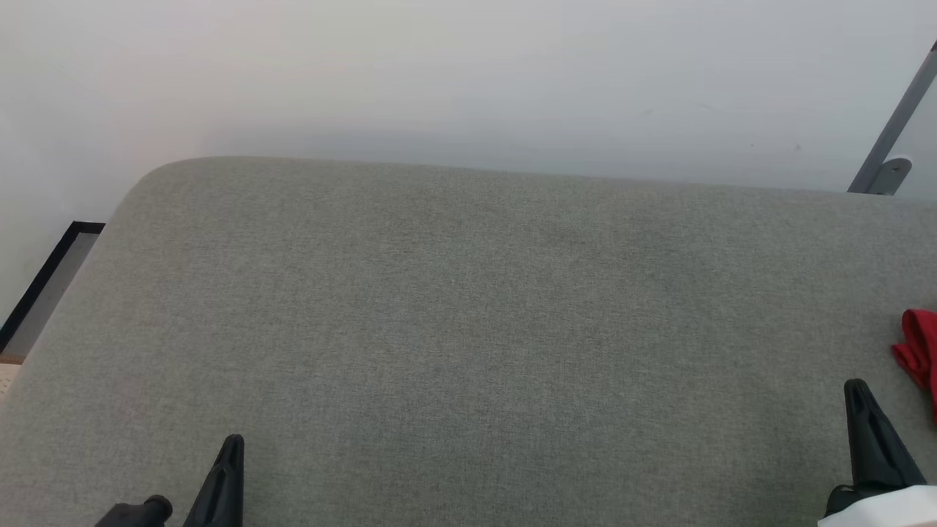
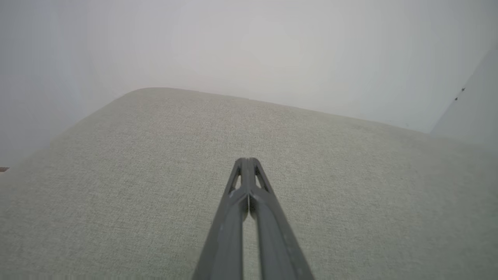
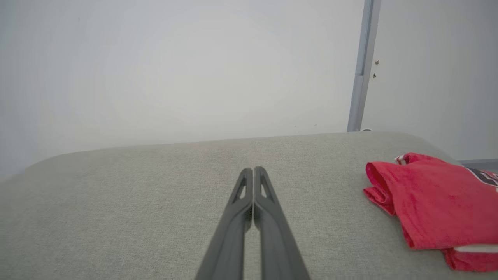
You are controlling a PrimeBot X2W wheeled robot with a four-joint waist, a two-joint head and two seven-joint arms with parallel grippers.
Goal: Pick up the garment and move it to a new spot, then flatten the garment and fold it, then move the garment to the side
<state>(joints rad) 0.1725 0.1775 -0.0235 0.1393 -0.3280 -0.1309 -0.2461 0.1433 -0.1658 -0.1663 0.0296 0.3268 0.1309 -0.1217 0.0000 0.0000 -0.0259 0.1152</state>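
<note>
The left gripper is shut tight. Its 2 dark fingers press together right up to the tips, and there is nothing between them. It points out over the gray cloth top, which spreads out in front of it and on both sides of it. Past the tips, the far edge of the top meets a pale wall.

The right gripper is shut tight too. Its 2 fingers touch at the tips and hold nothing. The garment lies on the gray top to the right of this gripper, near it but not touching it. It is a red shirt, folded up into a layered bundle. A bit of white shows at its near edge, and part of a dark print shows at its far right side. In the head view a small red piece of it peeks in just up and right of the right gripper's tips. Up and right of this gripper, a gray post stands by the wall.

The left gripper is well apart from the shirt.
</note>
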